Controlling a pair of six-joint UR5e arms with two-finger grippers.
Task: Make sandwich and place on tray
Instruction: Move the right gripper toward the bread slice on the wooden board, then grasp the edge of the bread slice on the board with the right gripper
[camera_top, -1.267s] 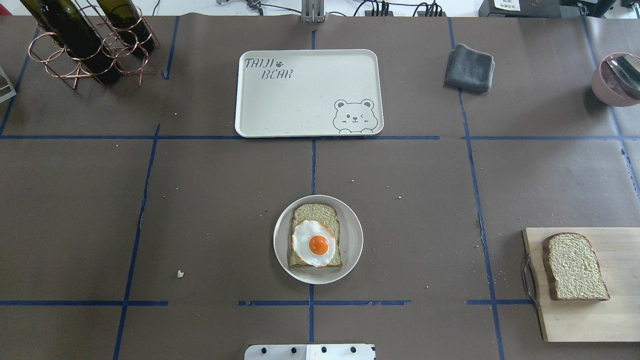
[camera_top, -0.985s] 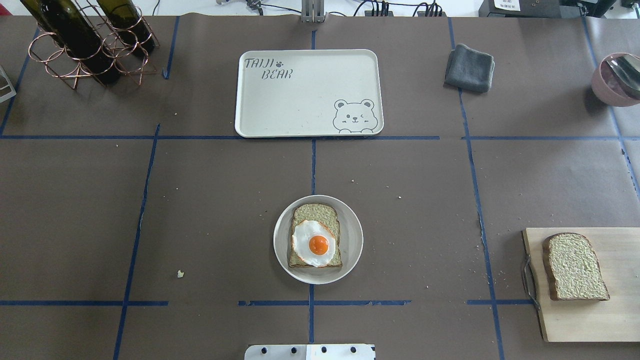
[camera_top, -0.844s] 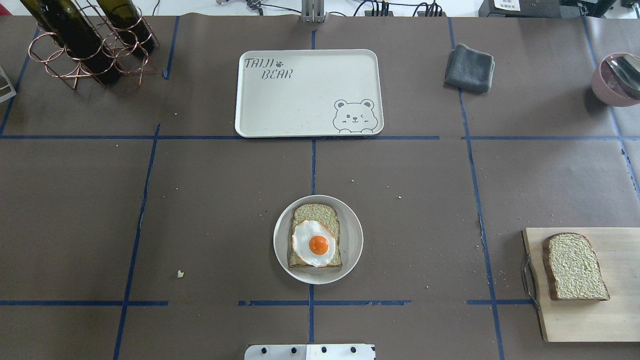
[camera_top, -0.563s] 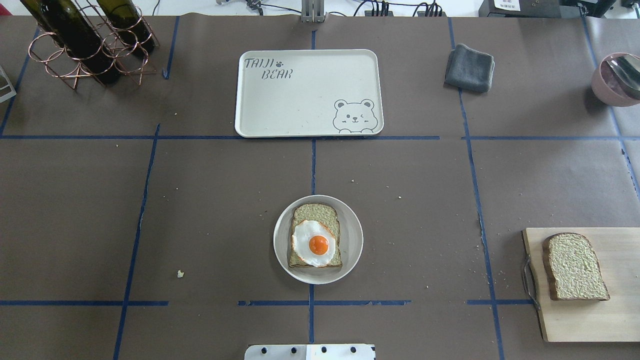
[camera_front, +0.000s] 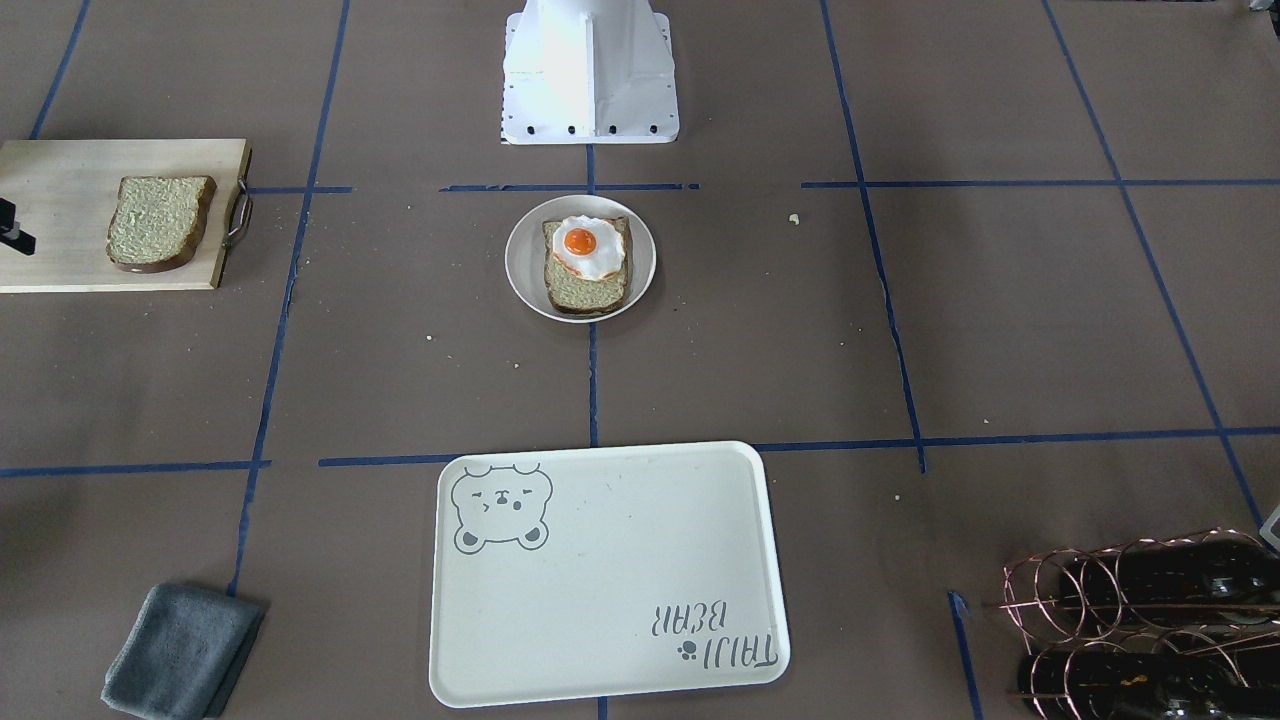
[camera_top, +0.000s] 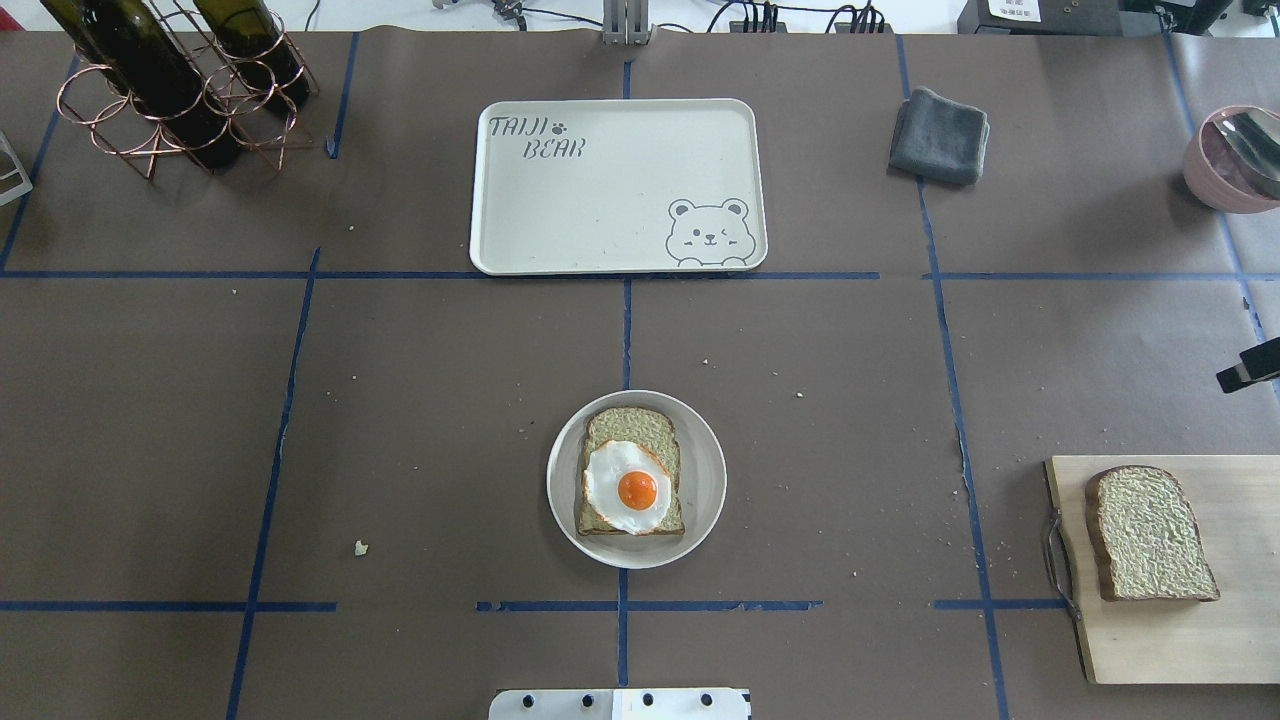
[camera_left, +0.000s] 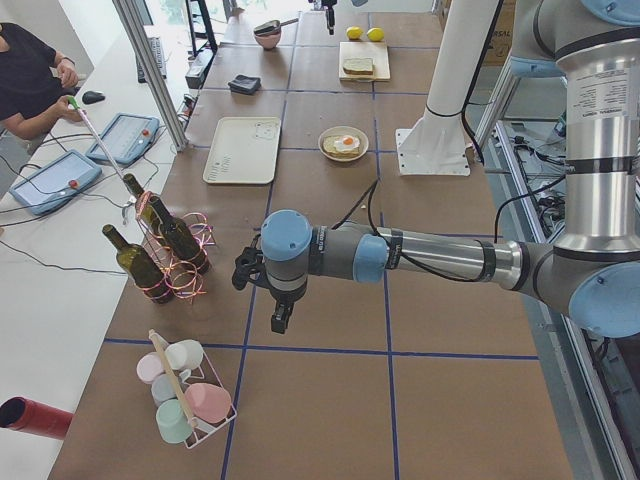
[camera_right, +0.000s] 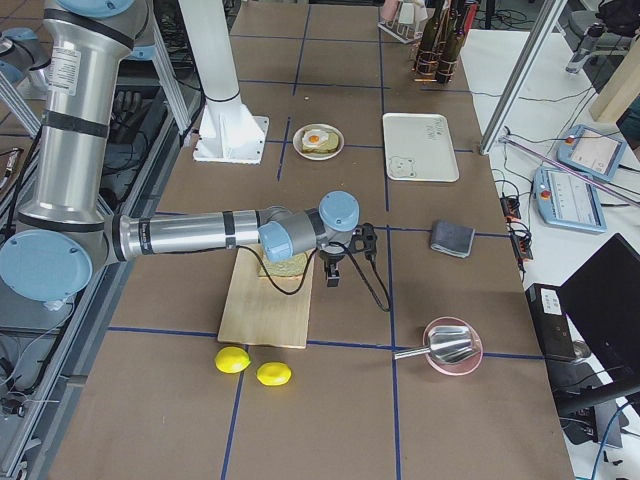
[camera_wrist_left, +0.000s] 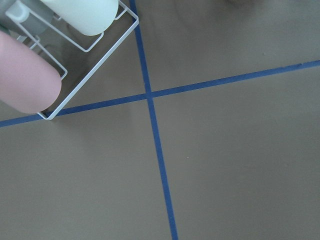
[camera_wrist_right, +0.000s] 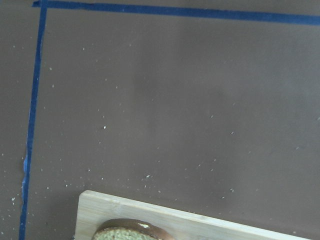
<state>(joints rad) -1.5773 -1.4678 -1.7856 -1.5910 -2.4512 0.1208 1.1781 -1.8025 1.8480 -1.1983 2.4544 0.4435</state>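
Right gripper (camera_right: 335, 272): pointing down over the table (camera_top: 400, 400) towards its right end, just off the operator-side edge of the cutting board (camera_top: 1180, 640). I see only a sliver of it at the frame border in the overhead and front views, so I cannot tell whether its jaws are apart or together. The right wrist camera sees one corner of the board and a bit of crust.

Left gripper (camera_left: 281, 320): pointing down above the table's left end, between the wine rack (camera_left: 165, 255) and a wire basket of cups (camera_left: 185, 395). Only the left side camera sees it, so I cannot tell its jaw state.

Tray (camera_top: 600, 200): flat at the middle of the operator-side edge, nothing on it.

Cutting board: in the right corner on the robot's side, metal handle towards the table centre. The second bread slice (camera_top: 1150, 532) lies flat on it, near the handle end.

Plate (camera_top: 705, 480): on the centre line, nearer the robot-side edge, well apart from the tray. It carries one bread slice (camera_top: 632, 425) with the fried egg (camera_top: 628, 485) on top, yolk up.

Grey cloth (camera_top: 940, 135): folded, on the operator-side edge to the right of the tray.
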